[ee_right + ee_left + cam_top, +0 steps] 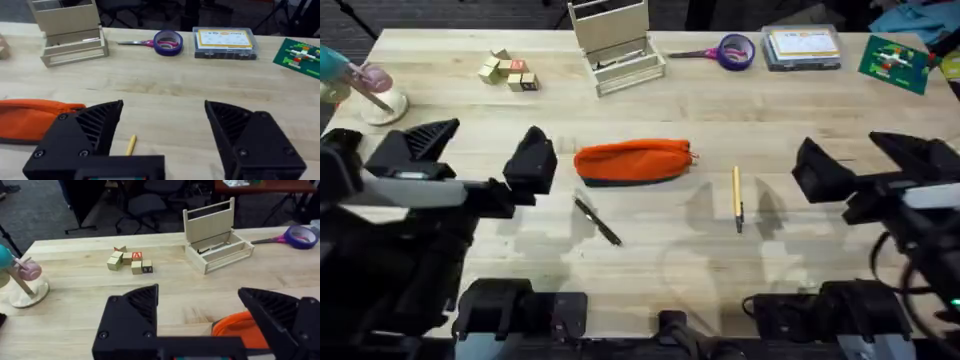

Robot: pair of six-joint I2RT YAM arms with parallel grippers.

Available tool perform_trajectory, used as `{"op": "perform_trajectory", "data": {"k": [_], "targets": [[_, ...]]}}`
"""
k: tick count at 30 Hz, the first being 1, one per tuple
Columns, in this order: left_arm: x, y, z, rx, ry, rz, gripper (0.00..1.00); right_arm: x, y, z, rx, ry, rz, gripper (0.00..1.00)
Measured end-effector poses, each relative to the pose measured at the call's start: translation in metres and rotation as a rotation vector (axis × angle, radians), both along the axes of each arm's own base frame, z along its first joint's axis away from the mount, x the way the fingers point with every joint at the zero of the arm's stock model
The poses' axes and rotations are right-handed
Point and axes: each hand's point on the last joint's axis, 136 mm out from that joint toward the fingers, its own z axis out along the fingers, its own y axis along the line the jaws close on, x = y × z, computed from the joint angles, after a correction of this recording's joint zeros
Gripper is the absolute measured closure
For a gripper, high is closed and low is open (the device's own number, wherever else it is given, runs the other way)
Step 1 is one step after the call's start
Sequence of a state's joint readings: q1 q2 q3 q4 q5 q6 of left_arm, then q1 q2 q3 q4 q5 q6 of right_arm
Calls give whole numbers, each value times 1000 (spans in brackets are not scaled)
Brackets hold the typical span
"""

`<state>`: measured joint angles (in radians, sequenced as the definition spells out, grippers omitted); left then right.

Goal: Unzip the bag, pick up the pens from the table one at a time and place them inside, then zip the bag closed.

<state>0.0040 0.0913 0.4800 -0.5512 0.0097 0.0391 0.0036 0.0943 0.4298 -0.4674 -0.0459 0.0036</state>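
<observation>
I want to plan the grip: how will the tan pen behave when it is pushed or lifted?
The tan pen looks slim and round, so it may roll sideways on the smooth table if nudged. It seems stiff and light, so it should lift without bending. It lies flat, so a tool must close low, and the narrow barrel could slip.

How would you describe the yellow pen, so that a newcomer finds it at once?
Start at the orange bag in the middle of the table. Just right of it lies the yellow pen, pointing toward the arms' bases. Unlike the black pen, it is tan with a dark tip.
</observation>
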Motion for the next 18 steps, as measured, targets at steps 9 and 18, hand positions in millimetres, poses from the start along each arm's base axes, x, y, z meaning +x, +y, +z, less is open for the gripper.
{"op": "perform_trajectory", "data": {"k": [9, 18], "targets": [[1, 0, 31, 13, 124, -3, 8, -13, 4, 47, 21, 132, 16, 4], [9, 0, 39, 13, 216, -4, 7, -10, 5, 57, 26, 220, 19, 4]]}}
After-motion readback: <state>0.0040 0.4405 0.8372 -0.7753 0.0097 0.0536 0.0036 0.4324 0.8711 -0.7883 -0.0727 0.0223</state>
